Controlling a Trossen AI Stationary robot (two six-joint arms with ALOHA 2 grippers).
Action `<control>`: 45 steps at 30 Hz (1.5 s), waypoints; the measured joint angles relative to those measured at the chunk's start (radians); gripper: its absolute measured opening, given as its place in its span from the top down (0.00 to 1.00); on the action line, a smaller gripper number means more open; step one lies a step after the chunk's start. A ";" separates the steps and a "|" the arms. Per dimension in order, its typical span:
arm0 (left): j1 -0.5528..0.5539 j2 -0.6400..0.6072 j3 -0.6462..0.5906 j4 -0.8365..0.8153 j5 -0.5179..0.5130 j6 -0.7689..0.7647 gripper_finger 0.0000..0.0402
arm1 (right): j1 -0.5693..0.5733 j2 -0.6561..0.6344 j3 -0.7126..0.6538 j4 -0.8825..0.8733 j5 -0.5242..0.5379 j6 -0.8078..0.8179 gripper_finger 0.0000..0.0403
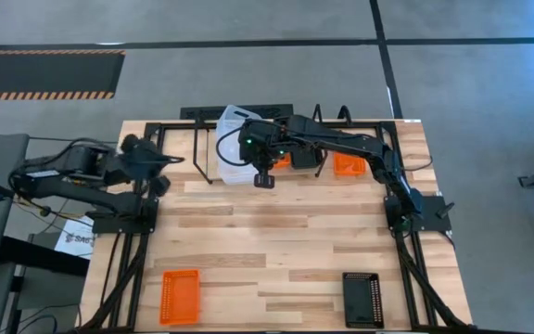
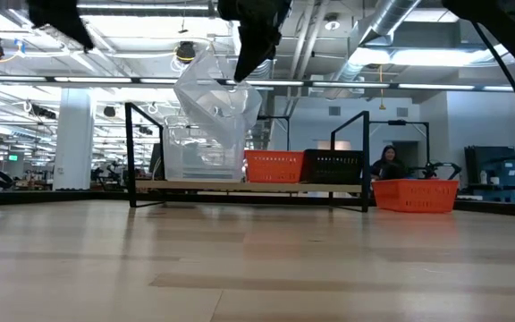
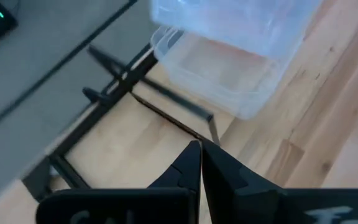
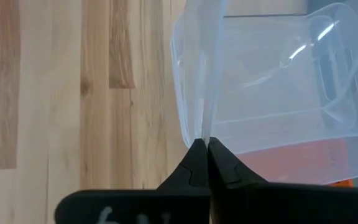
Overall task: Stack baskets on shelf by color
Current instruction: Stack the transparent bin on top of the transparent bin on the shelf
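Right claw (image 4: 202, 144) is clamped on the thin wall of a clear basket (image 4: 272, 81), fingers pinched tight with the plastic edge between them. In the low view that basket (image 2: 219, 98) hangs tilted in the air above the left end of the shelf (image 2: 249, 186), over another clear basket (image 2: 199, 156) already sitting there. From above, the held basket (image 1: 233, 125) sits at the far edge of the bench (image 1: 267, 250), left of centre, with the right claw (image 1: 263, 179) just on its near side.

On the shelf, low view, left to right: clear basket, an orange basket (image 2: 274, 165), a black basket (image 2: 333, 166), touching side by side. Another orange basket (image 2: 416, 194) sits on the bench just off the shelf's right end; from above it (image 1: 348, 165) is near the far right corner.

Left claw (image 3: 200, 152) is closed on nothing, fingers pressed together, moving over the far left part of the bench (image 1: 156, 167), close beside the shelf's left end. Its camera sees the clear baskets (image 3: 229, 68) and the shelf's black frame (image 3: 135, 93).

Near edge of the bench: one orange basket (image 1: 179, 297) at the left corner, one black basket (image 1: 362, 299) toward the right corner, both lying flat and apart from everything else.

A person (image 2: 386, 164) sits in the room behind the bench.
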 joint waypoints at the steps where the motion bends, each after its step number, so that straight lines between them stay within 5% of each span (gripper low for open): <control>1: 0.011 0.043 0.029 0.000 0.010 0.036 1.00 | 0.000 0.000 0.000 0.001 0.000 0.006 1.00; 11: 0.143 0.462 0.515 -0.052 0.144 0.501 1.00 | 0.013 0.000 0.000 0.002 0.000 0.028 1.00; 15: 0.181 0.525 0.667 -0.141 0.161 0.623 0.99 | 0.025 0.000 0.002 -0.004 0.000 0.027 1.00; 19: 0.303 0.530 0.754 -0.115 0.040 0.716 0.95 | 0.038 -0.002 0.002 -0.002 0.000 0.027 1.00; 21: 0.410 0.529 0.799 -0.077 0.132 0.720 0.94 | 0.044 -0.003 0.002 -0.001 0.000 0.027 1.00; 25: 0.652 0.530 0.830 -0.029 0.514 0.705 0.95 | 0.054 -0.003 0.002 -0.001 0.000 0.027 1.00; 27: 0.739 0.544 0.830 -0.035 0.595 0.703 0.95 | 0.055 -0.003 0.002 0.000 0.000 0.027 1.00; 35: 0.846 0.695 0.830 -0.091 0.812 0.727 0.95 | 0.055 -0.004 0.002 0.000 0.000 0.035 1.00; 45: 0.837 0.851 0.829 -0.109 0.807 0.834 0.94 | 0.046 -0.004 0.002 0.000 0.000 0.036 1.00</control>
